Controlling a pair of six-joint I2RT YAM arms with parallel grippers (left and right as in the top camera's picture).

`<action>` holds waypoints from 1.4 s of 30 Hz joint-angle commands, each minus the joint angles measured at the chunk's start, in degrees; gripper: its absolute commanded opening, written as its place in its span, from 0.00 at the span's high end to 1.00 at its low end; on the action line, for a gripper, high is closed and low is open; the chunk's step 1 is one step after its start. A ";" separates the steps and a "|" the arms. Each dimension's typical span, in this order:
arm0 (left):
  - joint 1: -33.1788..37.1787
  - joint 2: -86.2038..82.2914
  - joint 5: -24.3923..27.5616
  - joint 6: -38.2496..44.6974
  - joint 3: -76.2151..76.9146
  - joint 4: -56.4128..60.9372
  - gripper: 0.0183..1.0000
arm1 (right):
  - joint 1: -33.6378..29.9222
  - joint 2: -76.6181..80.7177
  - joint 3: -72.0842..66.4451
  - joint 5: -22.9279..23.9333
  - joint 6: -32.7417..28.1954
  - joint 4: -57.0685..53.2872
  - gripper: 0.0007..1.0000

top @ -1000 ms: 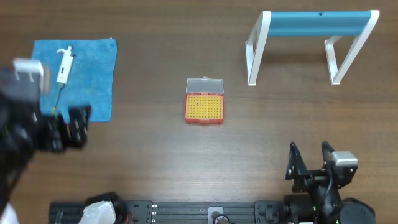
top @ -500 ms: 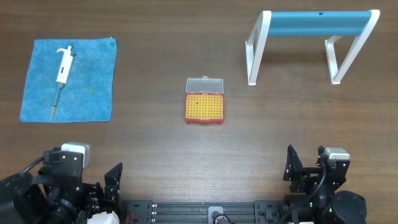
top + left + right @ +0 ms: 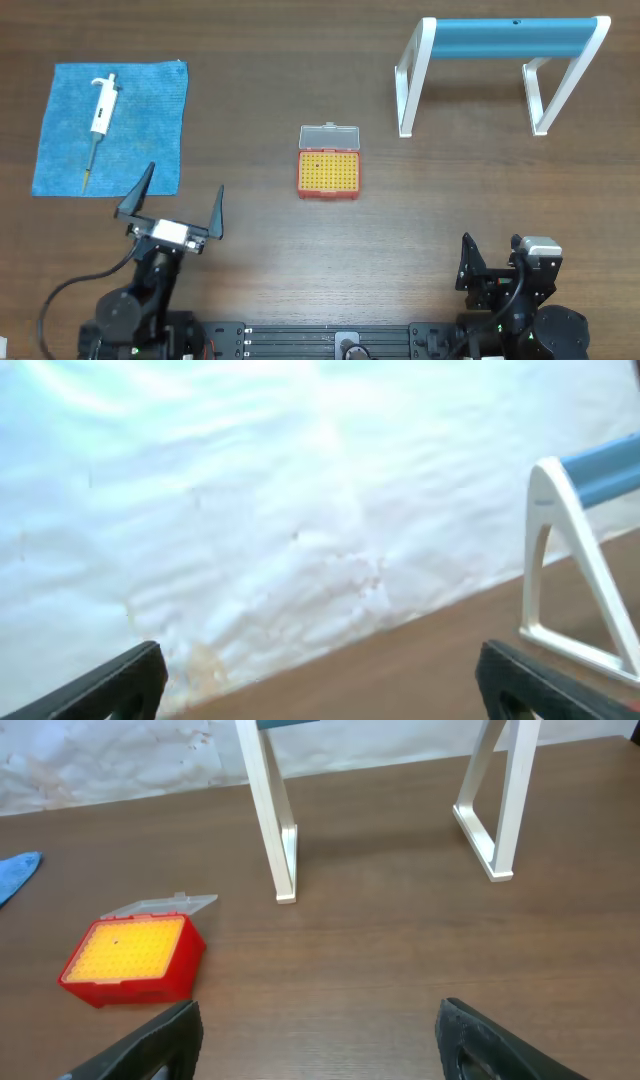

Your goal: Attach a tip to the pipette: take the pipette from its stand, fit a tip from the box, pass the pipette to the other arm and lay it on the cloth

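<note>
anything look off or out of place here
Nothing stands out. The pipette lies on the cloth with a tip fitted, the tip box sits lid open, the stand is upright, the left gripper and right gripper are open and empty.

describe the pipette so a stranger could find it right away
On the brown table, go to the blue cloth at the far left of the top view. The pipette lies on it: a slim white tool with a yellowish tip, the one thing on the cloth.
</note>
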 commanded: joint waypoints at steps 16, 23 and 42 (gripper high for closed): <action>2.62 -0.94 -12.44 -10.78 -4.24 -17.29 0.00 | 0.13 -0.31 -0.04 0.90 0.61 0.20 0.23; 2.62 -0.94 -12.44 -10.78 -4.24 -17.29 0.00 | 0.13 -0.31 -0.04 6.73 -4.35 -3.54 0.23; 2.62 -0.94 -12.44 -10.78 -4.24 -17.29 0.00 | 0.13 -1.88 -37.16 -0.59 -10.80 53.02 0.23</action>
